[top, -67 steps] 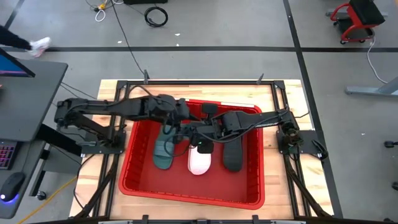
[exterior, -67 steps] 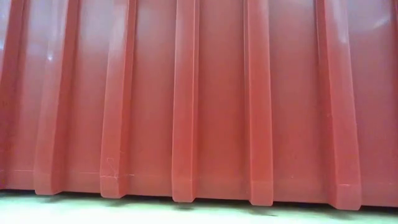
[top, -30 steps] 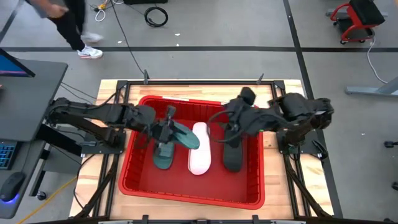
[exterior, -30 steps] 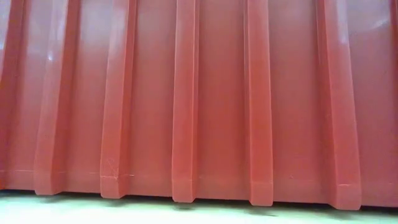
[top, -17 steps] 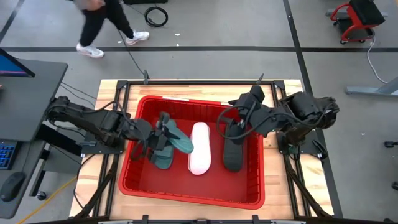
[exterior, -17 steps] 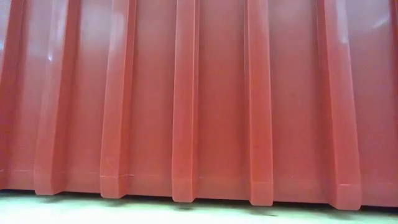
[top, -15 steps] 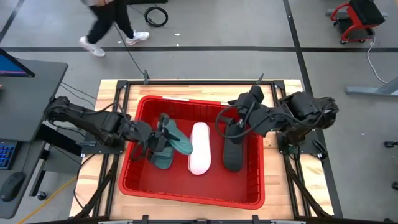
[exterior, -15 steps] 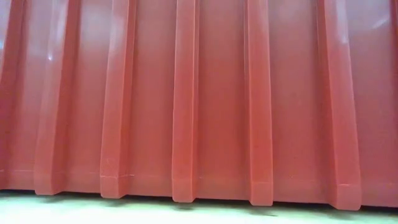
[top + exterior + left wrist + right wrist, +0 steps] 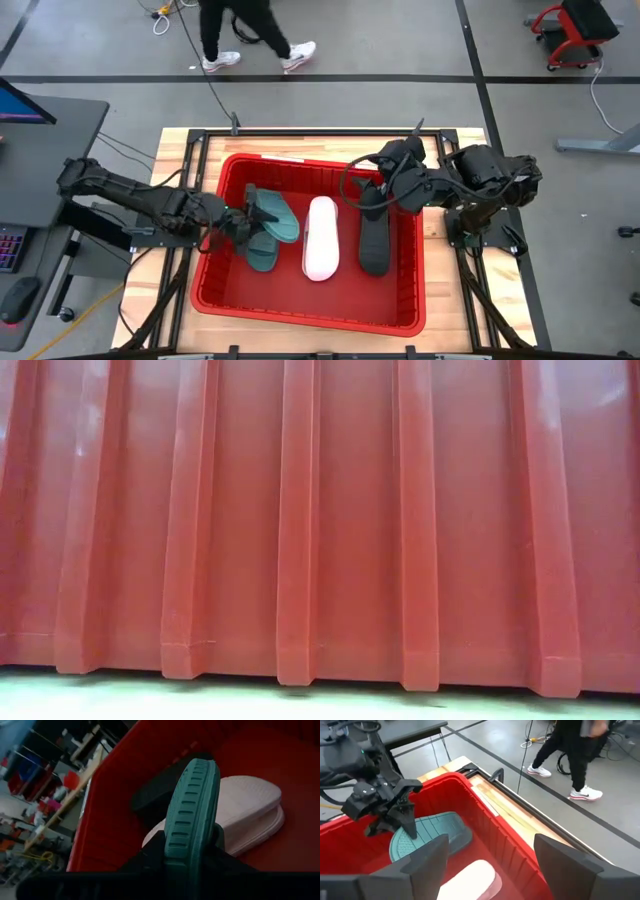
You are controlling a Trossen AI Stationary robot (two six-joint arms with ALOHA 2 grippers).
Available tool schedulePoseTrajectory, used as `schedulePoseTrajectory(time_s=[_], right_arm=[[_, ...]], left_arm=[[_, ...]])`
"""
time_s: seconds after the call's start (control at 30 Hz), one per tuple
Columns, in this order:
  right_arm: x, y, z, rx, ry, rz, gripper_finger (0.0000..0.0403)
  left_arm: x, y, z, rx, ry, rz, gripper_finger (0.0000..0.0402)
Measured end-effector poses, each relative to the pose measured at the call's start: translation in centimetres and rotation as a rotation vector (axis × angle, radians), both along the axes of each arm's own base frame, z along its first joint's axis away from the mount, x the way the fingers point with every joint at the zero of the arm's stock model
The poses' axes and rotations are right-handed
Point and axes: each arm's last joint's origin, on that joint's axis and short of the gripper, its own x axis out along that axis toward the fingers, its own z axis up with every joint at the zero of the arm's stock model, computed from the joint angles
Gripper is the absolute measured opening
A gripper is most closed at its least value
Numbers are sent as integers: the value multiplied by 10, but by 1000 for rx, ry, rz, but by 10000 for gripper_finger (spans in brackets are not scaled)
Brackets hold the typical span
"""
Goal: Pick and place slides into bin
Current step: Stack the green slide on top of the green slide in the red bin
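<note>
Left gripper (image 9: 243,221) clamped on a teal slide (image 9: 272,217) by the bin's (image 9: 300,310) left wall.
Light, springy foam is judged easily held edgewise across the sole; right gripper (image 9: 385,172) is held open, empty.

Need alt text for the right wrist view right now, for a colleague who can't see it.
The left gripper, jaws closed on a teal slide, holds it inside the red bin, above a white slide. The right arm's own open fingers frame the foreground. Beyond the bin's rim, a person walks across the grey floor.
</note>
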Motion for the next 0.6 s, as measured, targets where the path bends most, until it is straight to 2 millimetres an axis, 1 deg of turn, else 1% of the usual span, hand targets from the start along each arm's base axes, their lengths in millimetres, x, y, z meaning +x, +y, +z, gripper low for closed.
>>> schedulePoseTrajectory(time_s=[0.17, 0.23, 0.4, 0.5, 0.6], right_arm=[[2, -9, 0, 1, 0, -35, 299], [3, -11, 0, 1, -1, -42, 299], [3, -13, -1, 2, 1, -51, 299], [3, -13, -1, 2, 7, -52, 299], [2, -13, -1, 2, 11, -53, 299]], left_arm=[[-6, 9, -23, 41, -29, 7, 70], [-8, 10, -29, 36, -28, -3, 70], [-12, 8, -24, 8, -73, -44, 70], [-15, 9, -18, -49, -114, -18, 70], [-16, 9, -19, -105, -113, -4, 74]])
